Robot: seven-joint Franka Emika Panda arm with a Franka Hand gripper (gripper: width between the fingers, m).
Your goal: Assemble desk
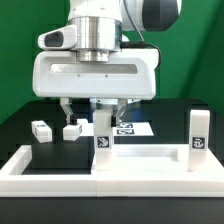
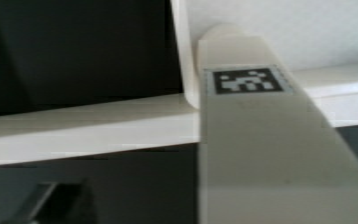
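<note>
From my console, the gripper (image 1: 93, 111) hangs around the top of the upright leg (image 1: 103, 135), which stands directly below it at one end of the tabletop's (image 1: 150, 154) near rim. I see finger parts hanging under the wide white hand, spread wide open on either side of the leg's top. On the wrist view the same leg (image 2: 265, 150) fills much of the picture, very close to the camera, with its square marker (image 2: 247, 82) facing the lens near its upper end. The tabletop's white rim (image 2: 87, 125) runs across behind it, with black table (image 2: 69, 50) beyond. The tabletop lies flat below the gripper and stretches away toward the exterior view's right. A second upright leg (image 1: 198, 135) stands there at the rim's other end, well apart from the gripper. Two loose legs (image 1: 41, 129) (image 1: 70, 129) lie on the black table to the exterior view's left of the gripper, lower than the fingers and near each other. The marker board (image 1: 133, 128) lies flat just behind the leg under the gripper. A low white wall (image 1: 110, 188) runs along the near side of the tabletop.
</note>
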